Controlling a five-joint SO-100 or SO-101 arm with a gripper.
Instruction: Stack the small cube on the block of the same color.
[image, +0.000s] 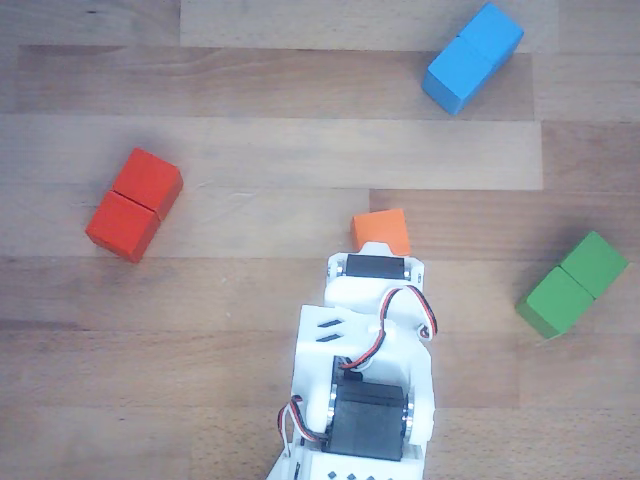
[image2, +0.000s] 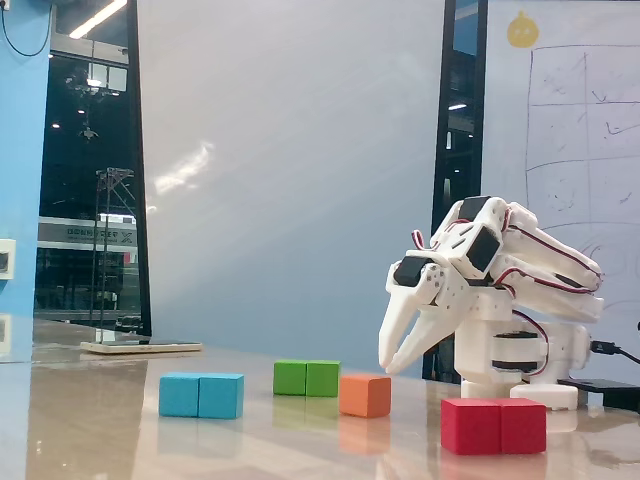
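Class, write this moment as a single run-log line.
end effector: closed, above table, empty | small matte orange cube: on table, ungrasped | red two-cube block: on table, nothing stacked | phase: approaching cube

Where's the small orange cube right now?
In the other view the small orange cube sits on the table mid-frame, just ahead of the gripper, between the red block and green block.
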